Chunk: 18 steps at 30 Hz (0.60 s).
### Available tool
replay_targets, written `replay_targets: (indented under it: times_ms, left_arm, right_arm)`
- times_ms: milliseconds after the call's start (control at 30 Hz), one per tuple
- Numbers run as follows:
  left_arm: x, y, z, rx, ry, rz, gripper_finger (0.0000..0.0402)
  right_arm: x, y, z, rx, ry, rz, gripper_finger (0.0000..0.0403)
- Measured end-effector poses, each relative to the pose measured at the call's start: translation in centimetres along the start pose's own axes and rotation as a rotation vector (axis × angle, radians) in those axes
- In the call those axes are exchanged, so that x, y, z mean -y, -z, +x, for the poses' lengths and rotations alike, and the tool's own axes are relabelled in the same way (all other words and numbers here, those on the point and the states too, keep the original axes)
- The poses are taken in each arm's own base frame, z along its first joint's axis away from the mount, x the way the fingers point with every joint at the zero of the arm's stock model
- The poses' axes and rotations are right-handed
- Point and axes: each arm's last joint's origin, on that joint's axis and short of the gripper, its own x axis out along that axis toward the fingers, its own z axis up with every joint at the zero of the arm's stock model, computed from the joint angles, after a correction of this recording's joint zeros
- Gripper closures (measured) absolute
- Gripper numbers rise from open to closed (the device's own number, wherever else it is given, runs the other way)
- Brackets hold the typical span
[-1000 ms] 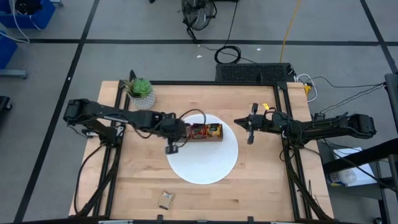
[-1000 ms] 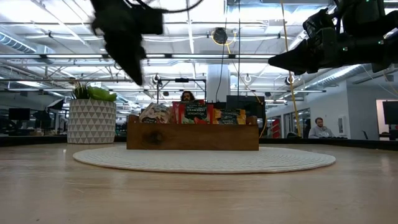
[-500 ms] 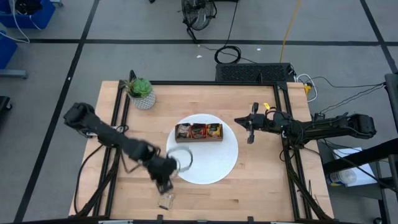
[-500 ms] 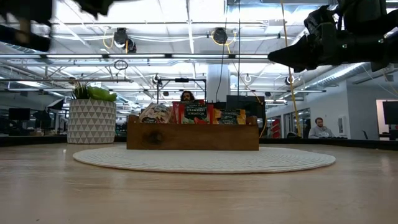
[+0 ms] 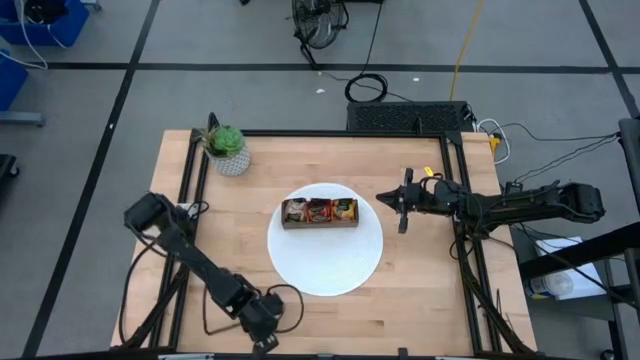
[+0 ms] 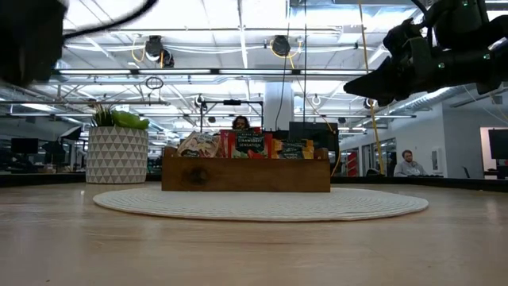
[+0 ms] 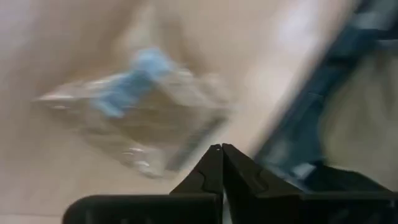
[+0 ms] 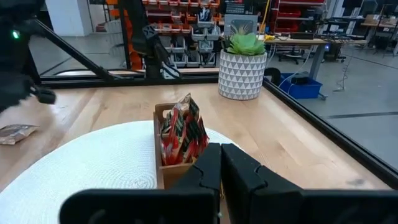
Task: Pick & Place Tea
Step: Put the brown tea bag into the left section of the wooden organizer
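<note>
Reading "STRAWBERRY" on red sachet (image 6: 249, 143), wooden tray (image 6: 246, 175)

2 dark jointed arms trailing black cables, each tool (image 7: 221, 163) ending in 2 matte black tapered fingers.

The wooden table (image 5: 420, 290) carries a white placemat (image 5: 325, 262), a potted plant (image 5: 229, 148) (patterned pot) and one loose sachet (image 8: 13, 132).

Around my wooden table (image 5: 400, 290) the grey floor (image 5: 90, 110) is crossed by dark lines, with cables (image 5: 365, 88) coiled behind. Looking level, I see bright ceiling lights (image 6: 238, 32), pipes overhead, and a seated person (image 6: 408, 164) at far desks. Red shelving (image 8: 186, 25) lines one side.
</note>
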Motion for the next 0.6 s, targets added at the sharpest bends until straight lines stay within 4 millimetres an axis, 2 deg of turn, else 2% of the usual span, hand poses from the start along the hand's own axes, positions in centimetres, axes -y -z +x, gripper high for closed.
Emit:
replay_targets:
  times_ms: [200, 333, 500, 600]
  left_arm:
    - [-1.4, -0.8, 2.4, 0.031, -0.106, -0.026, 0.038]
    - [-2.0, -1.8, 2.4, 0.106, -0.155, -0.038, 0.0395]
    - [-2.4, -3.9, 1.3, 0.475, -0.211, -0.103, 0.0388]
    - [-2.8, -5.4, 0.7, 0.688, -0.271, -0.039, 0.0384]
  right_arm:
    - [-0.6, 0.0, 0.0, 0.001, -0.034, -0.001, 0.0403]
    - [-1.1, -0.2, -0.1, 0.016, -0.065, -0.004, 0.0403]
    - [-1.5, -0.2, -0.1, 0.025, -0.085, -0.005, 0.0403]
    - [-1.5, -0.2, -0.1, 0.023, -0.084, 0.007, 0.0403]
